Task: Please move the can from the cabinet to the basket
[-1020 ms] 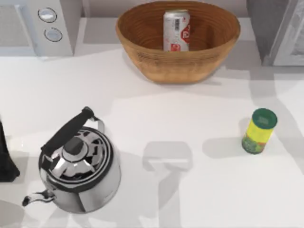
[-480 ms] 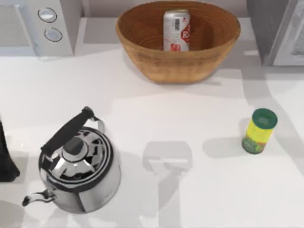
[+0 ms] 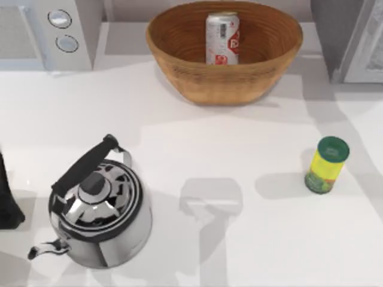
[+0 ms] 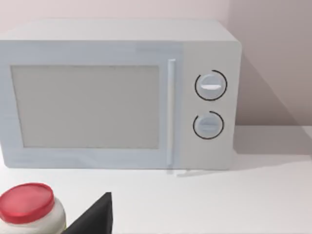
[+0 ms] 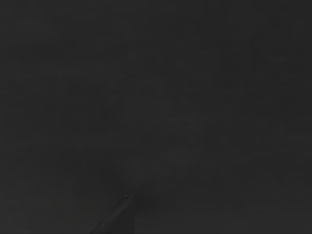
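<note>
The silver-white can (image 3: pixel 222 37) with red marks stands upright inside the brown wicker basket (image 3: pixel 179 69) at the back middle of the table. Nothing is holding the can. The grey-sided cabinet (image 3: pixel 335 36) with its white framed door stands at the back right corner. My left arm (image 3: pixel 7 200) is a black shape parked at the table's left edge, far from the basket. A black corner of it (image 4: pixel 95 219) appears low in the left wrist view. The right wrist view is dark.
A white microwave (image 3: pixel 42 33) with two round knobs stands at the back left, also facing the left wrist (image 4: pixel 117 97). A shiny kettle (image 3: pixel 99 212) sits front left and a yellow-green jar (image 3: pixel 326 164) at the right. A red-lidded white jar (image 4: pixel 29 209) is near the left wrist.
A faint shadow on the table's right side has shifted. The can, basket, kettle and jar have not moved.
</note>
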Motion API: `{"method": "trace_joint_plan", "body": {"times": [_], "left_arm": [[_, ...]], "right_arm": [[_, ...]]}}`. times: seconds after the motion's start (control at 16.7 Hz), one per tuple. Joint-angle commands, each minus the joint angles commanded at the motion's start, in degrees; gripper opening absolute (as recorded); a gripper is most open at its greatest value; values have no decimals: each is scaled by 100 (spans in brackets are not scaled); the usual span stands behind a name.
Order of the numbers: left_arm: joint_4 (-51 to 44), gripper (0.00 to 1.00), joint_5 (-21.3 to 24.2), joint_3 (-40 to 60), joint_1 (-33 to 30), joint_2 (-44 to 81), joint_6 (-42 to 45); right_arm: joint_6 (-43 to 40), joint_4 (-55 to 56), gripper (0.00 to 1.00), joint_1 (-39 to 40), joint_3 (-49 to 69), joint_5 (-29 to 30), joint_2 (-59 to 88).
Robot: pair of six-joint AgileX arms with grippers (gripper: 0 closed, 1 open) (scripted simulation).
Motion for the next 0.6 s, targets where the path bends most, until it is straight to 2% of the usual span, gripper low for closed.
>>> {"method": "trace_joint_plan", "body": {"times": [0.3, 0.6], "left_arm": [[0, 100, 0, 0, 0, 0, 0], [0, 100, 0, 0, 0, 0, 0]], "right_arm": [[-4, 110, 100, 3, -413, -76, -434], [-2, 527, 100, -288, -2174, -454, -1762]]}}
